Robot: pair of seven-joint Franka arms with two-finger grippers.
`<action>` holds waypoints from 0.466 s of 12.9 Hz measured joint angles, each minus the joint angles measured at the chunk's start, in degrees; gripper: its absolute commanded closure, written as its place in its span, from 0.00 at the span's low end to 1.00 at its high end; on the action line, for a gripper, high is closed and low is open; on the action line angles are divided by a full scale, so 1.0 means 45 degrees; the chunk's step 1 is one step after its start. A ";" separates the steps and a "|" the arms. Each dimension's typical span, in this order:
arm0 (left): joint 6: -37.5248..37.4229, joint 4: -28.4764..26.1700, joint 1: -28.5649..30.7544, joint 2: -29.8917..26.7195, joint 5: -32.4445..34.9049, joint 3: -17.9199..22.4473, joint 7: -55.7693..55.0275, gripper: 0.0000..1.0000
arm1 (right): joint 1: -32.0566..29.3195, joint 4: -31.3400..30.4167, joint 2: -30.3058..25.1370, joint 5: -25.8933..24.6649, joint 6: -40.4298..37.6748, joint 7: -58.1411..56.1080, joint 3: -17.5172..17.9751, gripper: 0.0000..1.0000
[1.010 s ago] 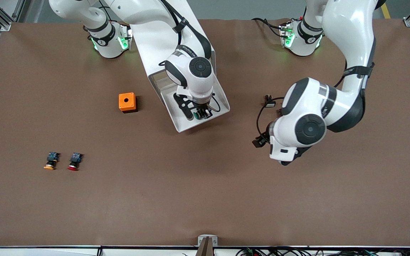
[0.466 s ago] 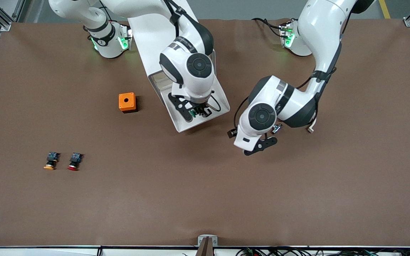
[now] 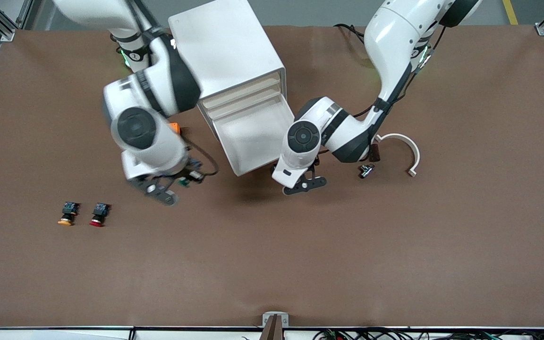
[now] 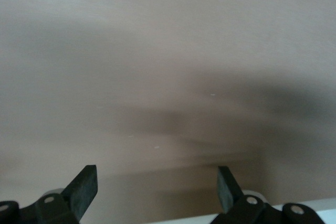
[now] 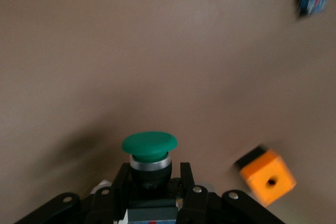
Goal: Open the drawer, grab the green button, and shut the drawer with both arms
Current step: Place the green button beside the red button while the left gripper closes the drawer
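Observation:
The white cabinet [image 3: 225, 47] stands near the arms' bases, and its lowest drawer [image 3: 253, 137] is pulled out with a bare tray. My right gripper [image 3: 181, 182] is over the table beside the drawer, toward the right arm's end. It is shut on the green-capped button [image 3: 183, 181]. In the right wrist view the button [image 5: 149, 145] sits upright between the fingers [image 5: 187, 177] of that gripper [image 5: 153, 176]. My left gripper [image 3: 302, 183] hangs by the drawer's front corner, open and empty. The left wrist view shows it [image 4: 157, 179] over bare table.
An orange box [image 3: 174, 126] lies partly under the right arm and also shows in the right wrist view [image 5: 266, 177]. A yellow-capped button [image 3: 66, 213] and a red-capped button [image 3: 98, 215] lie toward the right arm's end. A white curved part [image 3: 406, 146] and a small dark piece [image 3: 365, 170] lie beside the left arm.
My right gripper has carried the green button out of the drawer and toward the right arm's end. My left gripper has moved from the open table to the drawer's front corner.

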 measured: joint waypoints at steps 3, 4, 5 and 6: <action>0.0665 -0.0031 -0.0308 0.0464 0.0003 -0.0007 -0.0514 0.00 | -0.2229 -0.0650 0.0078 -0.0086 0.1216 -0.4268 -0.0008 1.00; 0.0678 -0.0083 -0.0384 0.0504 0.0002 -0.0021 -0.0672 0.00 | -0.2775 -0.0972 0.0102 -0.0101 0.1743 -0.5236 -0.0005 1.00; 0.0678 -0.0195 -0.0456 0.0507 0.0000 -0.0050 -0.0896 0.00 | -0.3267 -0.1377 0.0132 -0.0107 0.2404 -0.6151 0.0002 1.00; 0.0677 -0.0341 -0.0568 0.0507 -0.0043 -0.0083 -0.1195 0.00 | -0.3688 -0.1879 0.0172 -0.0107 0.3212 -0.6951 0.0007 1.00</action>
